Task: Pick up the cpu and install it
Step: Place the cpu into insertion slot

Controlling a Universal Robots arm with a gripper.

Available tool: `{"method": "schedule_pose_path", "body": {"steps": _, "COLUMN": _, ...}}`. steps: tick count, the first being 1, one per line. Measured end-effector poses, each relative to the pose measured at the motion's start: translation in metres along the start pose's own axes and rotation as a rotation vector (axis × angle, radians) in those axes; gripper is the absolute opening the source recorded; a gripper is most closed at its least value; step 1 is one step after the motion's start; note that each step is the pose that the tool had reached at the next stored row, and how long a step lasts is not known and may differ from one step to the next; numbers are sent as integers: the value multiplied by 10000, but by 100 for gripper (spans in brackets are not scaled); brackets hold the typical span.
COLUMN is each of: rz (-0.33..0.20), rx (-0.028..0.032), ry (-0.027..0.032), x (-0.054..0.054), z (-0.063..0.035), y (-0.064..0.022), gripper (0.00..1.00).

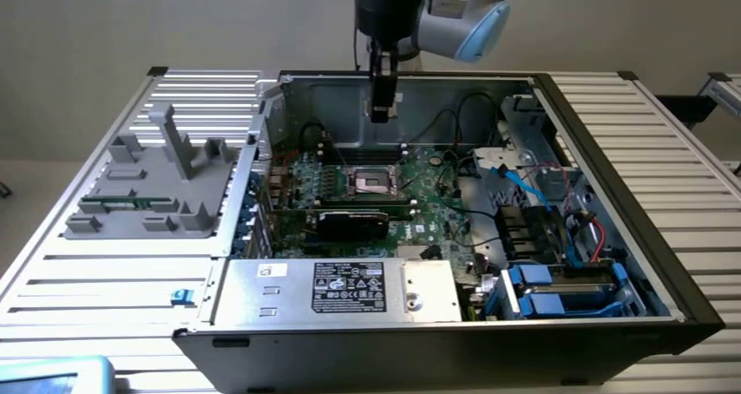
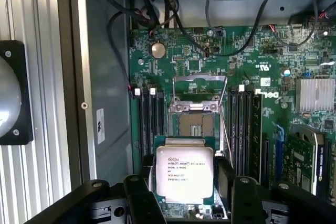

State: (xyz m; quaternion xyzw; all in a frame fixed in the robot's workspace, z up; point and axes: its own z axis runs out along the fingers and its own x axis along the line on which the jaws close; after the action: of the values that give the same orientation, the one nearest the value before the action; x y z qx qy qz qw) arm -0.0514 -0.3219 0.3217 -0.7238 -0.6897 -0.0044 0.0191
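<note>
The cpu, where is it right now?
In the wrist view the cpu is held by the gripper in the air above the green motherboard, inside the open computer case, close to the open socket.

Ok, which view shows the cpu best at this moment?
The wrist view: the cpu is held in the gripper, its printed silver top facing the camera, near the open socket. In the exterior view it is too small to make out at the gripper's tip over the motherboard.
</note>
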Motion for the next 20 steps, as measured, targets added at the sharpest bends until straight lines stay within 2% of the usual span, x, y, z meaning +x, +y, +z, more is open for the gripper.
{"method": "schedule_pose_path", "body": {"steps": 3, "rz": 2, "rx": -102, "ry": 6, "x": -4, "z": 40, "y": -29, "gripper": 56}}
{"method": "schedule_pose_path", "body": {"steps": 7, "rz": -6, "rx": -350, "ry": 21, "x": -10, "z": 76, "y": -97, "gripper": 56}}
{"method": "schedule_pose_path", "body": {"steps": 11, "rz": -13, "rx": -552, "ry": 32, "x": -20, "z": 117, "y": -167, "gripper": 56}}
{"method": "schedule_pose_path", "body": {"steps": 13, "rz": -15, "rx": -591, "ry": 40, "x": -39, "z": 149, "y": -169, "gripper": 56}}
{"method": "schedule_pose_path", "body": {"steps": 20, "rz": -14, "rx": -602, "ry": 98, "x": -136, "z": 273, "y": -162, "gripper": 56}}
